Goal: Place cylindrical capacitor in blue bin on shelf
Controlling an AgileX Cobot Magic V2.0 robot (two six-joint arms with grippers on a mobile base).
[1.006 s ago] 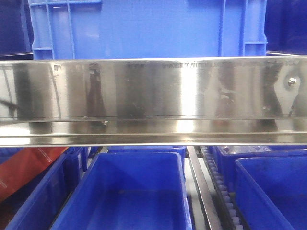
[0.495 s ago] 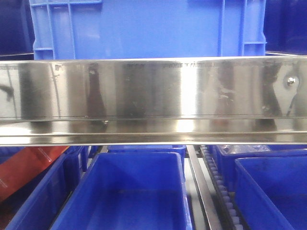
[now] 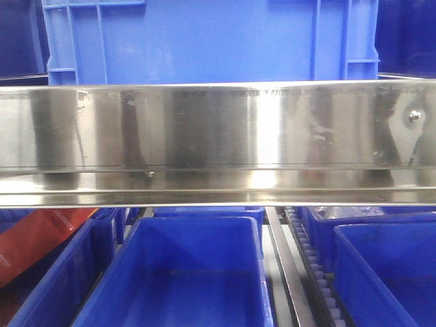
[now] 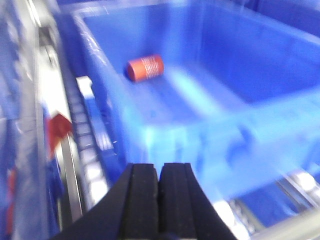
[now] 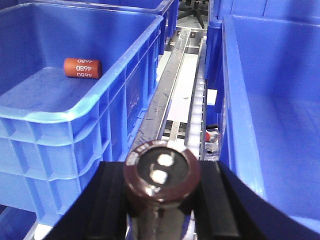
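Cylindrical capacitor (image 5: 161, 175) sits clamped in right gripper (image 5: 161, 192) over the open roller track (image 5: 197, 107) between blue bin (image 5: 75, 114) and neighbouring bin (image 5: 234, 100); left gripper (image 4: 159, 192) pinched together, empty. Shelf (image 3: 218, 129) rail unmoved since earlier.

Right wrist view, top of frame: black star base of a swivel chair (image 5: 195, 11), legs splayed, standing on pale grey floor (image 5: 186, 22). The floor shows only as a narrow strip around and just in front of the chair base; whatever lies behind it is cut off by the frame edge. Light near the chair base is cool-white and even, with soft shadows only.
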